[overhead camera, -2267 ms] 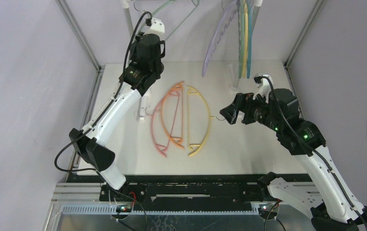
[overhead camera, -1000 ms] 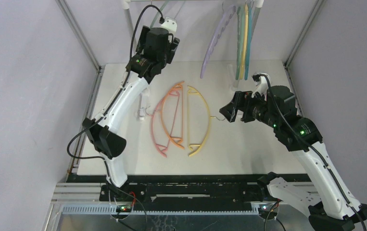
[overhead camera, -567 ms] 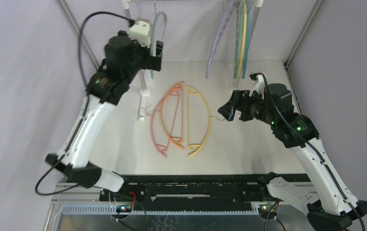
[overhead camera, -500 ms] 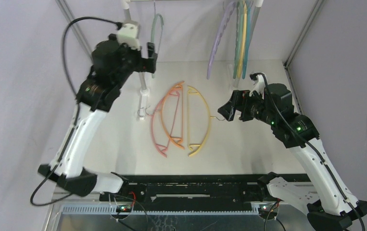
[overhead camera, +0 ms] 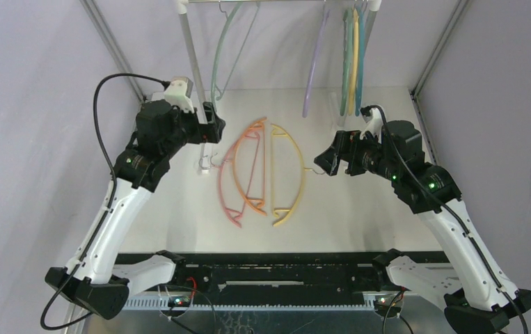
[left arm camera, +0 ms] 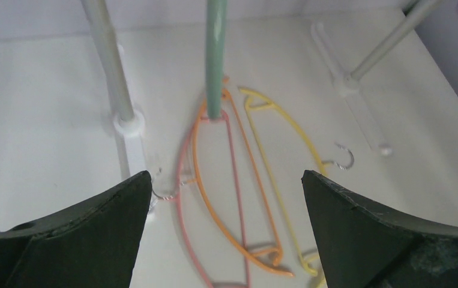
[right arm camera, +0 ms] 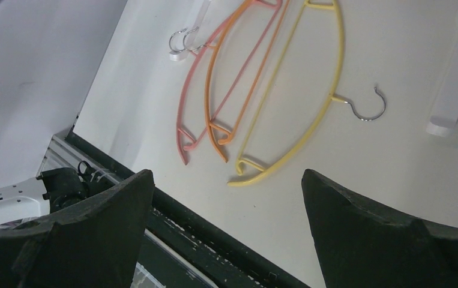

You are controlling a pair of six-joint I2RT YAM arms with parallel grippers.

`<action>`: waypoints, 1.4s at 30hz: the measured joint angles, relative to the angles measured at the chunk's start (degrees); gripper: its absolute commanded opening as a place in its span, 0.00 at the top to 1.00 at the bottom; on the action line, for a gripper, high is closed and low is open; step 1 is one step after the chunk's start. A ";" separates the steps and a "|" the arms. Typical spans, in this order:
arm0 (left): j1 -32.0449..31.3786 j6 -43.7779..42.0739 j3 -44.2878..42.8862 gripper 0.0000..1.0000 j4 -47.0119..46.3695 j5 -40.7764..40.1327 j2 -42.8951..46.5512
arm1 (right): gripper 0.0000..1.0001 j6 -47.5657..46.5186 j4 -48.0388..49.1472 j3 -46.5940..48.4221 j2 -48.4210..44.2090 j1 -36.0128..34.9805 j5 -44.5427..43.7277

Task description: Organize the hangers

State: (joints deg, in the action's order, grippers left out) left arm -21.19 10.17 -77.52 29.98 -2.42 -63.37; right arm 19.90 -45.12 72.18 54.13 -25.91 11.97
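Note:
Three hangers lie side by side on the white table: pink (overhead camera: pixel 219 177), orange (overhead camera: pixel 234 163) and yellow (overhead camera: pixel 303 170). A green hanger (overhead camera: pixel 218 59) hangs from the left end of the rail. Lilac (overhead camera: pixel 313 66), yellow (overhead camera: pixel 351 56) and teal (overhead camera: pixel 361 56) ones hang at the right. My left gripper (overhead camera: pixel 214 125) is open beside the left post, up-left of the pink hanger, and holds nothing. Its view shows the green hanger (left arm camera: pixel 215 60) ahead and the pink (left arm camera: pixel 180 210) and orange (left arm camera: pixel 214 216) ones below. My right gripper (overhead camera: pixel 328 161) is open, just right of the yellow hanger's hook (overhead camera: pixel 312 169).
The white-and-metal rail frame stands at the back on two posts (overhead camera: pixel 193 62), with white feet (overhead camera: pixel 207 156) on the table, the left one near the hooks of the pink and orange hangers. A black rail (right arm camera: pixel 226 234) runs along the near edge. Purple walls close both sides.
My left arm has come down and to the left from the rail, leaving the green hanger on it. The right arm has barely moved.

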 measured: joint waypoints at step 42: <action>-2.21 20.00 46.01 0.21 -15.78 1.09 9.27 | 0.33 4.57 1.07 -12.90 12.79 -18.80 -13.97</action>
State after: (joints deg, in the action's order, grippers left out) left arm -23.40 30.17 -31.51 14.20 -1.32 -54.11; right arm 24.47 -44.05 59.29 66.92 -44.71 -2.00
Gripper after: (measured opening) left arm 0.791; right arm 0.744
